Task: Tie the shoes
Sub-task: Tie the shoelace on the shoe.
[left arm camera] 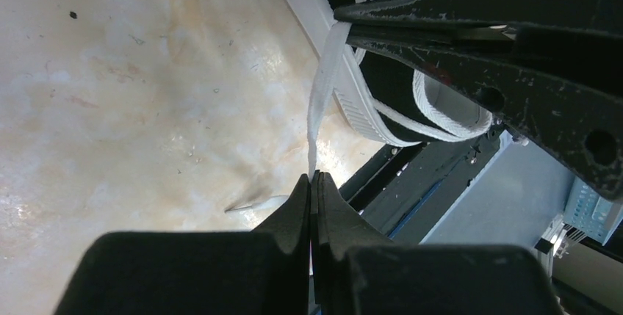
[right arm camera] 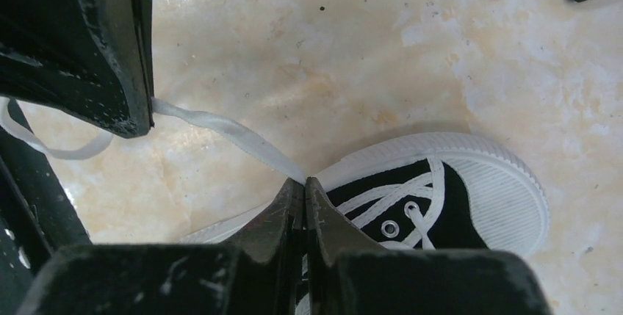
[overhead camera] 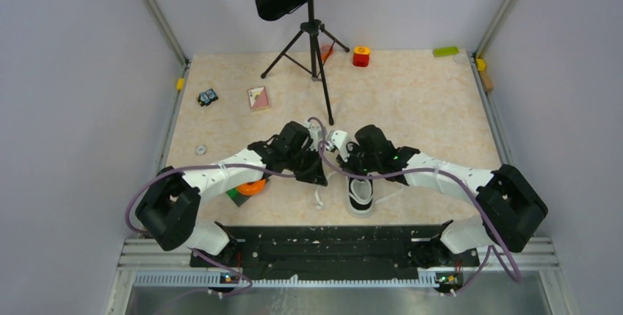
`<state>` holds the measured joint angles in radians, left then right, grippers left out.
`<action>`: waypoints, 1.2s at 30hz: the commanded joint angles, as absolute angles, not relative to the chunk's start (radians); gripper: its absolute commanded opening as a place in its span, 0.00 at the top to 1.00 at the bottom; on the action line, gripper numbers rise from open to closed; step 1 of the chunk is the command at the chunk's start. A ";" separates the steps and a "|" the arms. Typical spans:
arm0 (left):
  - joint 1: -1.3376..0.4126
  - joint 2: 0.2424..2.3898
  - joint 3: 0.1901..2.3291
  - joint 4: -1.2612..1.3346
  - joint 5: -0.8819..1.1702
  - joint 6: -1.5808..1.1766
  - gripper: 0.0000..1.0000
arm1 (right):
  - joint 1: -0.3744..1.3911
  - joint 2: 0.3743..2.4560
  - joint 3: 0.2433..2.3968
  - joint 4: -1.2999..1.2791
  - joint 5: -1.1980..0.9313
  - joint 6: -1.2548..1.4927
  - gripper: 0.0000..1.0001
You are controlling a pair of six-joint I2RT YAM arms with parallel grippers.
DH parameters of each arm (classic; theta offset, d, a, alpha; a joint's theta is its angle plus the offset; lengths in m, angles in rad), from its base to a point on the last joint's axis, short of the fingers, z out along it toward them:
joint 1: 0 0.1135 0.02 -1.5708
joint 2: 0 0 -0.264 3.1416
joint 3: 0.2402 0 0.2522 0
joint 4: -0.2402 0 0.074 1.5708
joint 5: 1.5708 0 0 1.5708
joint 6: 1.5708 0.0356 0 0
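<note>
A black canvas shoe point(overhead camera: 360, 194) with white sole and white laces lies at the table's near middle, between both arms. The right wrist view shows its white toe cap and eyelets point(right arm camera: 441, 190). My left gripper point(left arm camera: 314, 177) is shut on a white lace point(left arm camera: 321, 95), which rises to the other gripper's fingers point(left arm camera: 441, 14). My right gripper point(right arm camera: 304, 180) is shut on a lace point(right arm camera: 235, 135) just above the shoe's side. That strand stretches left to the left gripper's finger point(right arm camera: 110, 51). In the top view the right gripper is over the shoe's far end, the left gripper left of the shoe.
A black music stand on a tripod point(overhead camera: 312, 36) stands just behind the arms. An orange roll point(overhead camera: 252, 186) lies under the left arm. A card point(overhead camera: 258, 98), a small toy point(overhead camera: 208, 97), a red block point(overhead camera: 361, 56) and a green block point(overhead camera: 445, 51) lie farther back. A black rail point(overhead camera: 323, 245) runs along the near edge.
</note>
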<state>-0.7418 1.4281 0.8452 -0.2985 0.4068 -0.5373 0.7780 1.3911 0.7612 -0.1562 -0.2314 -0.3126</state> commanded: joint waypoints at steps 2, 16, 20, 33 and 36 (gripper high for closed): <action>-0.744 1.451 0.900 -0.302 0.460 -0.493 1.00 | 0.790 1.372 0.793 -0.082 -0.243 -0.272 1.00; -0.745 1.490 0.910 -0.212 0.582 -0.514 0.63 | 0.789 1.169 0.649 0.081 -0.127 -0.134 1.00; -0.734 1.453 0.916 -0.219 0.545 -0.509 0.37 | 0.783 1.147 0.637 0.077 -0.126 -0.113 1.00; -0.708 1.467 0.979 -0.135 0.500 -0.481 0.47 | 0.750 1.095 0.590 0.086 -0.099 0.068 1.00; -0.708 1.494 0.997 -0.124 0.541 -0.486 0.45 | 0.746 1.083 0.578 0.085 -0.080 0.095 1.00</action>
